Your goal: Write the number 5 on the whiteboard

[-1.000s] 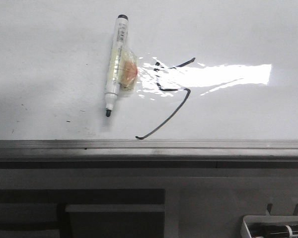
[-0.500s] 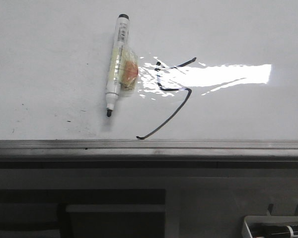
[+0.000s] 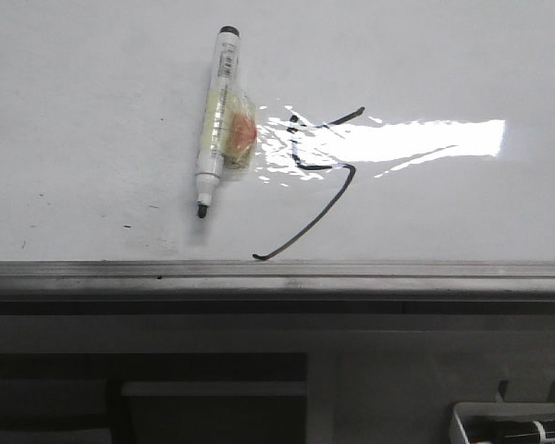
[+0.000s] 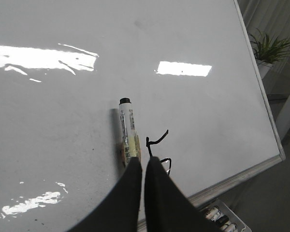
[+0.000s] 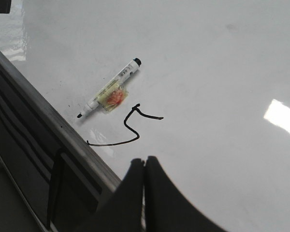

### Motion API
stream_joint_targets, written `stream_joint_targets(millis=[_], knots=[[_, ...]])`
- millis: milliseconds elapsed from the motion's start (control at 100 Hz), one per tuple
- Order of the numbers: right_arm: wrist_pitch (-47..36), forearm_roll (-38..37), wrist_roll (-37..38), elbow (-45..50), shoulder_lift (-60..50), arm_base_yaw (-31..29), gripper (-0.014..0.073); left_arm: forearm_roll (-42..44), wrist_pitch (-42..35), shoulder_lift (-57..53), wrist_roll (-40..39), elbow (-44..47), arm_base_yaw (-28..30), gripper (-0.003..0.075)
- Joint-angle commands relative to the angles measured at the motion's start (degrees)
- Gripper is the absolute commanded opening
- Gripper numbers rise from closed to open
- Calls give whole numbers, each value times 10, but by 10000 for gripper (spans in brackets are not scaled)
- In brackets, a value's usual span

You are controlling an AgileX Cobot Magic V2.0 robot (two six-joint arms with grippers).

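The number 5 (image 3: pixel 307 228) is drawn in thin black strokes on the whiteboard (image 3: pixel 92 92), its long slanted tail ending just above the grey edge rail (image 3: pixel 398 270). Left of it a white marker (image 3: pixel 216 120) lies uncapped on the board, tip toward the rail, with an orange-yellow tag stuck to its barrel. Neither gripper shows in the front view. My left gripper (image 4: pixel 144 160) is shut and empty, hovering above the marker (image 4: pixel 129 137) and the number 5 (image 4: pixel 158 139). My right gripper (image 5: pixel 144 161) is shut and empty too, above the whiteboard (image 5: pixel 208 58), apart from the number 5 (image 5: pixel 112 144) and marker (image 5: pixel 111 92).
A white tray (image 3: pixel 513 424) with spare markers hangs below the rail at the right, and shows again as the tray (image 4: pixel 221 220) in the left wrist view. A potted plant (image 4: pixel 268 46) stands beyond the board's far edge. Tiny dark specks dot the board.
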Motion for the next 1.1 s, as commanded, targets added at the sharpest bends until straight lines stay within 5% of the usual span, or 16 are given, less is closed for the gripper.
stream_joint_targets(millis=[0, 120, 210, 470, 760, 1090], knots=[[-39, 2, 0, -13, 5, -3, -49, 10, -11, 3, 2, -9, -4, -20], [-39, 2, 0, -13, 5, -3, -49, 51, -53, 3, 2, 16, -3, -20], [-39, 2, 0, -13, 5, -3, -49, 205, -94, 3, -19, 52, 8, -20], [-39, 2, 0, -13, 5, -3, -49, 480, -170, 3, -338, 181, 132, -20], [-39, 2, 0, -13, 5, -3, -49, 543, 4, -90, -366, 179, 265, -20], [-39, 2, 0, -13, 5, -3, -49, 543, 292, -251, -426, 179, 391, -20]])
